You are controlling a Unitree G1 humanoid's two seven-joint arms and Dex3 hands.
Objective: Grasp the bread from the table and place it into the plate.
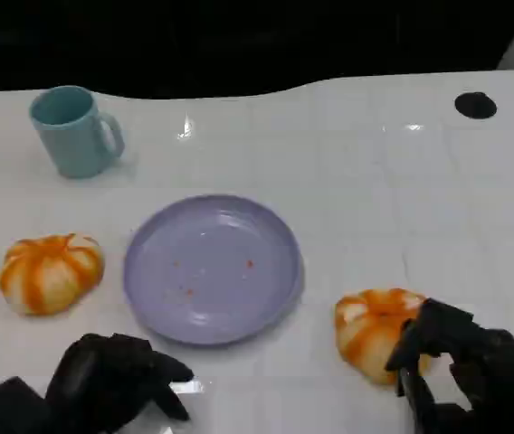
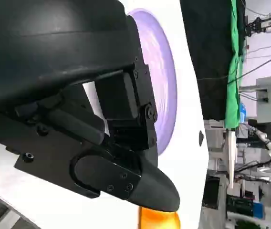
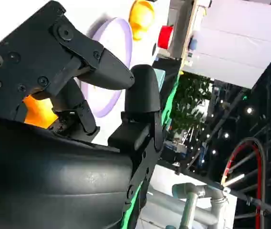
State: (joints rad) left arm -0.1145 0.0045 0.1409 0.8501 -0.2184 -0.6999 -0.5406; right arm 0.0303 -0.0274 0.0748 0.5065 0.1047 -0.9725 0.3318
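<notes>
- Head view: one orange-and-white bread roll [image 1: 372, 330] lies on the white table [image 1: 402, 199] close by the right hand [image 1: 461, 375], on that hand's inner side, toward the plate.
- The right hand's black fingers [image 1: 420, 339] hover above the roll's near edge without touching it; the roll sits on the table surface. The fingers have not closed on it, so the hand does not hold it.
- In the right wrist view the same roll [image 3: 37, 110] shows as an orange patch between the fingers [image 3: 102, 69], close under the palm.
- A second bread roll [image 1: 51, 271], of the same colouring, rests ahead of the left hand [image 1: 112, 380], well apart from it.
- The left hand sits low at the table's near edge with its fingers drawn in and nothing between them.
- The lilac plate [image 1: 212, 268] lies between the two rolls, ahead of both hands and nearer the left one; a few small reddish specks dot its middle, and no bread is on it.
- From the left wrist the plate [image 2: 166, 90] appears just past that hand's fingers.
- A light blue mug [image 1: 73, 129] stands far beyond the left hand, past the second roll, its handle turned toward the plate side.
- A small black disc [image 1: 475, 105] lies far ahead of the right hand, near the table's back edge.
</notes>
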